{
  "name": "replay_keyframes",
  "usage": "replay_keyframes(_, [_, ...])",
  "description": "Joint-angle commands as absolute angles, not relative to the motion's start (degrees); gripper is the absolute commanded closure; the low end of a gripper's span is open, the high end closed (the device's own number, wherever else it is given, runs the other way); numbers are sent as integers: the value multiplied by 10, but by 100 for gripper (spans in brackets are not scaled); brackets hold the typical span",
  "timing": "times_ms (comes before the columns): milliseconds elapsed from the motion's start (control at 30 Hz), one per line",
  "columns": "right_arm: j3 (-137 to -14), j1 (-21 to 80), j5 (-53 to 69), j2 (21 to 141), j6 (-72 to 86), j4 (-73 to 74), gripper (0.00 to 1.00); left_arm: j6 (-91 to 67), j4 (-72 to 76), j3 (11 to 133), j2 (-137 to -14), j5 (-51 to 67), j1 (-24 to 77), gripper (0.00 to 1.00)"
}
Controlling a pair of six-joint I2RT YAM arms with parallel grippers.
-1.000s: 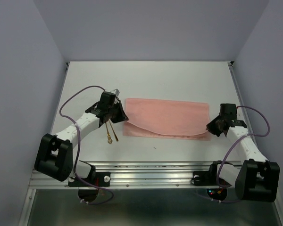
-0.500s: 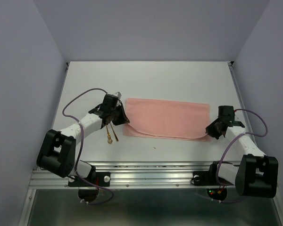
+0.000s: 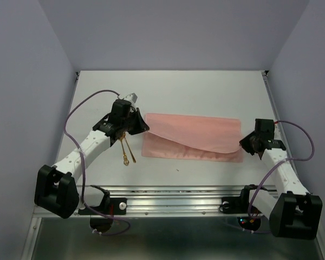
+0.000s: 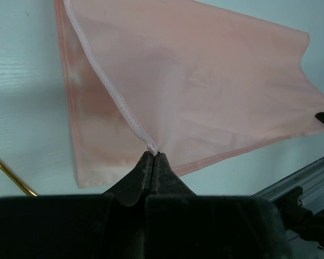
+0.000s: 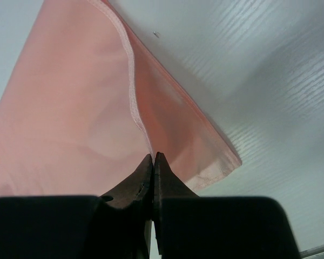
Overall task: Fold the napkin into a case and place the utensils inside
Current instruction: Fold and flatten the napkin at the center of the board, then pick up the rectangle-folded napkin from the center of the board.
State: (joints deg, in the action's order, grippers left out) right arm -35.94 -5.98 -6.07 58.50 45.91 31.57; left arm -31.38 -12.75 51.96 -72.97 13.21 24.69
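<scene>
Pinched shut on the stitched hem, the left end effector point(image 4: 153, 156) holds one corner of the napkin's point(image 3: 192, 138) upper layer well above the counter point(image 3: 179, 89). The right end effector point(image 5: 153, 157) is clamped the same way on the hem at the cloth's opposite end. Each seems to grip only the top layer. The lower layer lies flat on the counter, its near edge showing as a straight pink band, while the raised hem sags in a shallow curve between the two grips. Holding both ends at once looks meant to keep that edge straight as it is carried across for the next fold. The salmon cloth is so far a wide doubled rectangle in the middle of the counter, not a narrow case.

The left wrist tips down over the napkin's left end. Its white forearm runs diagonally back to a base at the near left corner, with a purple cable looping high above it. The right arm stands more compact. Its forearm rises from the near right base and the wrist turns inward to meet the cloth's right edge.

The utensils point(image 3: 127, 151), two slim gold pieces, lie crossed on the counter just beside the napkin's left edge. Their far ends are hidden under the left wrist, and they are not yet called for.
</scene>
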Motion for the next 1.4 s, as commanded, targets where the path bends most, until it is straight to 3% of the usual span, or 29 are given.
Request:
replay_keyframes(0, [-372,-62,-88,568,463,323,99,-301,-141,514,-707,146,250,100])
replay_keyframes(400, [-326,-62,-108,580,466,315,97,-336,-69,399,-742,167,257,100])
replay_keyframes(433, [-325,-62,-105,581,464,313,92,-336,-72,401,-759,168,257,99])
replay_keyframes(467, [-326,-62,-103,579,460,314,69,-337,-82,403,-768,166,257,91])
replay_keyframes(500, [-327,-62,-99,576,454,314,54,-337,-87,412,-779,159,257,76])
replay_keyframes(533, [-330,-62,-99,573,449,317,41,-336,-92,417,-781,155,257,70])
replay_keyframes(567, [-334,-62,-105,569,445,323,21,-335,-101,423,-782,149,257,59])
replay_keyframes(667, [-359,-62,-115,549,434,342,12,-332,-133,463,-771,112,257,42])
replay_keyframes(700, [-374,-62,-119,540,432,350,12,-330,-141,487,-763,106,258,34])
replay_keyframes(767, [-391,-62,-126,534,426,358,12,-325,-160,509,-752,86,258,5])
replay_keyframes(867, [-414,-62,-95,533,420,337,22,-324,-159,547,-767,70,258,5])
replay_keyframes(900, [-415,-62,-80,537,419,327,27,-324,-158,560,-779,70,258,6])
replay_keyframes(933, [-416,-62,-53,550,421,319,40,-323,-154,584,-792,69,264,9])
replay_keyframes(1033, [-416,-62,-24,576,425,285,58,-326,-146,634,-858,64,282,26])
replay_keyframes(1067, [-417,-55,-19,597,425,275,70,-328,-139,646,-875,63,293,29])
replay_keyframes(1100, [-422,-55,-19,610,422,265,76,-328,-137,659,-913,65,298,42])
replay_keyframes(1133, [-431,-55,-26,626,419,265,83,-328,-136,687,-931,67,301,47])
replay_keyframes(1233, [-458,-55,-25,679,404,260,85,-323,-137,736,-996,58,300,58])
replay_keyframes(1367, [-456,-55,-38,727,414,278,88,-315,-146,791,-1064,47,295,59])
